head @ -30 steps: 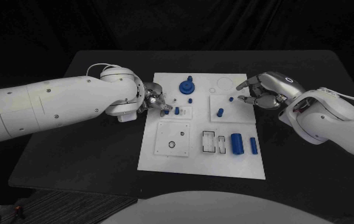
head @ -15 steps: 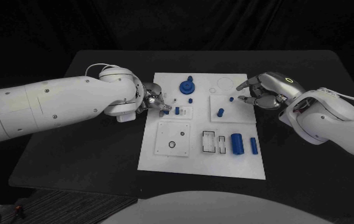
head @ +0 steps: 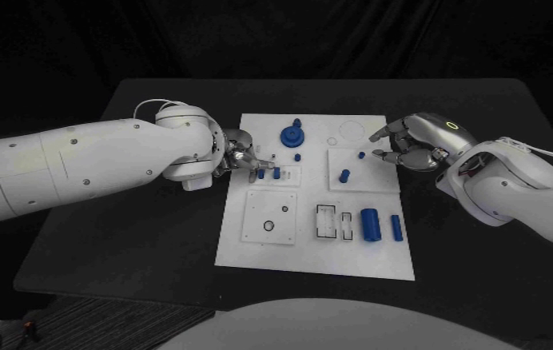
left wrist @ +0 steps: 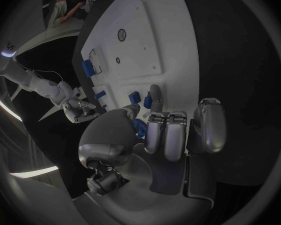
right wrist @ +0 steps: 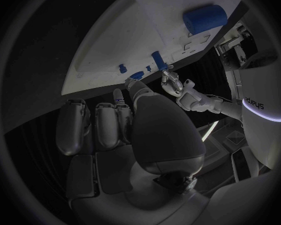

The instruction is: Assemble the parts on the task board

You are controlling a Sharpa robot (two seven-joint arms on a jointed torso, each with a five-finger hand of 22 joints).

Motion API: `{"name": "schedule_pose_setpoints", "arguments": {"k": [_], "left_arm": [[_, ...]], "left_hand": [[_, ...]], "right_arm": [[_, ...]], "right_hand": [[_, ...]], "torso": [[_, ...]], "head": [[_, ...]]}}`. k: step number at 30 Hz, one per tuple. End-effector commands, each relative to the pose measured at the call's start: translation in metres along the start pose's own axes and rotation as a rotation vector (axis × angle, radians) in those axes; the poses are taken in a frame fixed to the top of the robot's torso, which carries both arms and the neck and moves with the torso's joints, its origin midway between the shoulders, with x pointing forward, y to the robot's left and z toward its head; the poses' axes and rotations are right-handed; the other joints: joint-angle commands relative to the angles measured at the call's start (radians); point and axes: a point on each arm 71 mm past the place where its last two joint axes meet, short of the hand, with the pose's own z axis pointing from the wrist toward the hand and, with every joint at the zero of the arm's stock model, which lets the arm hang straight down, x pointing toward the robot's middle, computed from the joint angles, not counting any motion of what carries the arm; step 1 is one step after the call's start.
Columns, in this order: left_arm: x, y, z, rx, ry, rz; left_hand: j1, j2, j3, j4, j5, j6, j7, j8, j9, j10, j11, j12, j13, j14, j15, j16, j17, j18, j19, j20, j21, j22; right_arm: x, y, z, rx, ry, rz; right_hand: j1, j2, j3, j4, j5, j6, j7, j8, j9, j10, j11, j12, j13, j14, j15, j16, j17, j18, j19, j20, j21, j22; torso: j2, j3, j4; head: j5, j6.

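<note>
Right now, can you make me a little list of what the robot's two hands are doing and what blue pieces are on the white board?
board: white task board on the black table
left hand: silver left hand, fingertips at two small blue pegs near the board's left edge; a grip cannot be told
right hand: silver right hand over the board's right edge, fingers curled, apparently holding nothing
other pieces: big round blue knob; fat blue cylinder; thin blue cylinder

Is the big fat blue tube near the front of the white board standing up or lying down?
Lying down. In the head view the big blue cylinder rests on its side on the task board, its long rounded flank showing.
</note>
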Motion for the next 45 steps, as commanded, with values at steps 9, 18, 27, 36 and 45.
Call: {"name": "schedule_pose_setpoints", "arguments": {"k": [9,18,27,36,45], "left_arm": [[0.0,0.001,0.001,0.024,-0.01,-0.015],[-0.001,0.003,0.001,0.016,-0.013,-0.018],[-0.003,0.003,0.001,0.033,-0.041,-0.036],[-0.014,0.008,-0.004,0.048,-0.095,-0.062],[-0.047,0.006,-0.011,0.086,-0.027,-0.066]], "left_hand": [[-0.115,0.087,-0.103,0.0,0.039,0.015,0.002,-0.004,-0.002,0.1,0.002,0.0,0.26,0.107,0.001,0.003,0.263,0.001,-0.006,0.006,-0.007,0.181],[-0.05,0.112,-0.117,-0.002,0.163,0.021,-0.003,0.002,0.004,0.1,-0.002,0.0,0.26,0.107,-0.002,0.003,0.263,0.001,-0.006,0.003,-0.007,0.181],[0.044,0.084,-0.103,-0.009,0.242,0.006,-0.003,0.002,0.011,0.1,-0.002,-0.001,0.259,0.107,-0.002,0.003,0.263,0.001,-0.006,0.002,-0.008,0.181],[0.103,0.036,-0.114,-0.007,0.213,-0.021,-0.002,0.025,0.04,0.101,-0.002,0.001,0.26,0.107,-0.002,0.003,0.263,0.001,-0.004,0.002,-0.005,0.182],[0.235,-0.032,-0.155,-0.024,0.084,-0.07,0.005,0.039,0.059,0.104,0.003,0.004,0.263,0.107,0.001,0.003,0.263,-0.002,0.004,0.004,0.006,0.186]], "right_arm": [[0.002,-0.001,0.0,0.015,0.01,-0.004],[0.002,-0.002,0.0,0.016,0.01,-0.004],[0.002,-0.002,-0.001,0.017,0.009,-0.004],[0.001,-0.003,-0.002,0.022,0.006,-0.004],[0.001,-0.003,-0.003,0.028,0.005,-0.003]], "right_hand": [[0.009,-0.004,0.007,-0.002,0.005,0.005,0.001,-0.007,-0.001,0.01,0.005,-0.002,-0.15,0.046,0.003,0.007,-0.001,-0.007,0.02,0.007,0.005,0.191],[0.009,-0.004,0.007,-0.002,0.006,0.006,0.001,-0.007,-0.001,0.01,0.005,-0.003,-0.151,0.046,0.003,0.006,-0.002,-0.007,0.02,0.007,0.005,0.191],[0.009,-0.004,0.007,-0.002,0.006,0.006,0.001,-0.007,-0.001,0.01,0.005,-0.003,-0.151,0.046,0.003,0.006,-0.002,-0.007,0.02,0.007,0.005,0.191],[0.009,-0.004,0.01,-0.002,0.009,0.006,0.001,-0.007,-0.002,0.01,0.005,-0.003,-0.15,0.046,0.003,0.007,-0.001,-0.007,0.02,0.007,0.005,0.191],[0.009,-0.004,0.011,-0.002,0.01,0.006,0.002,-0.007,-0.002,0.009,0.005,-0.004,-0.152,0.046,0.003,0.007,-0.001,-0.008,0.021,0.007,0.006,0.191]], "torso": [[0.0,-0.0004,0.0004],[0.0,0.0001,0.0006],[0.0,-0.0002,-0.0004],[-0.001,0.0019,-0.0002],[0.002,0.0006,-0.0008]], "head": [[-0.001,0.0],[-0.001,0.0],[-0.001,0.0],[-0.005,0.0],[-0.007,0.0]]}}
